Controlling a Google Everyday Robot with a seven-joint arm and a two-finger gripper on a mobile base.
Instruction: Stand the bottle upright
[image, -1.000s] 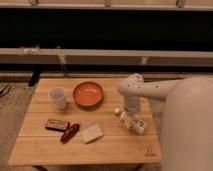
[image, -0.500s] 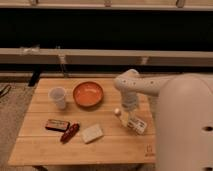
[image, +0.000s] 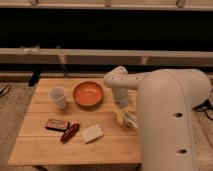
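Hand (image: 121, 101) hangs low over desk (image: 42, 146), just above bottle (image: 128, 119). Cannot tell if hand is open or holding anything. Bottle lies on side near right edge. Hand probably there to grab it, tip it up.

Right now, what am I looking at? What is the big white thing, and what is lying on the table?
The big white shape is a robot's arm. One camera looks down on it and on a wooden table; where that camera is mounted is not known. The arm ends in a gripper, which hangs just above a small white bottle lying on its side. Also on the table are a cup, an orange bowl, a dark packet, a red wrapper and a beige block. I cannot tell whether the bottle is gripped.
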